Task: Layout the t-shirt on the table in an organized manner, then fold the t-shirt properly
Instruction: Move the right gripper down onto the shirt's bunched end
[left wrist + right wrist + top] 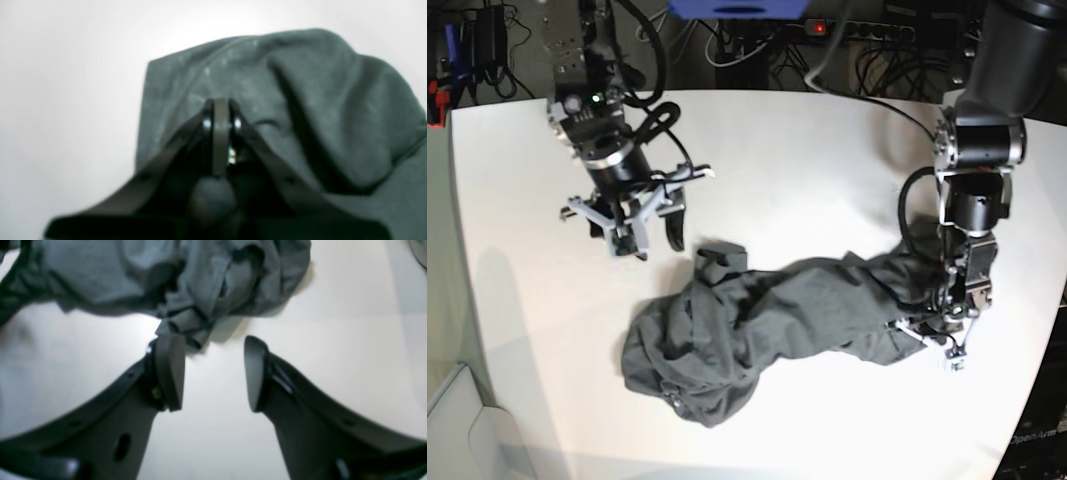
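T-shirt (747, 325), dark charcoal grey, lies bunched in a long crumpled heap across the near middle of the white table (807, 170), one end pulled out toward the left gripper (930, 335) at the base view's right. That gripper's jaws are pressed fully together; in its own wrist view the cloth drapes right behind the fingertips (221, 113), so it looks pinched on a fold, though the blur leaves the actual bite uncertain. The right gripper (213, 373) hangs well above bare table with its jaws part open and nothing between them, one pad (170, 370) seemingly just short of a small tongue of fabric at the heap's edge.

Risks, as I judge them: if the left arm pulls while most of the shirt is still knotted up, the thin fabric may slip out of the pinch or drag the whole heap rather than spread it. If the right gripper closes where it is, it will catch only air.

Hard to make out: which part of the shirt each end is, whether sleeve, hem or collar; no label mark shows. The left wrist view is soft throughout, and the shirt runs off the top of the right wrist view
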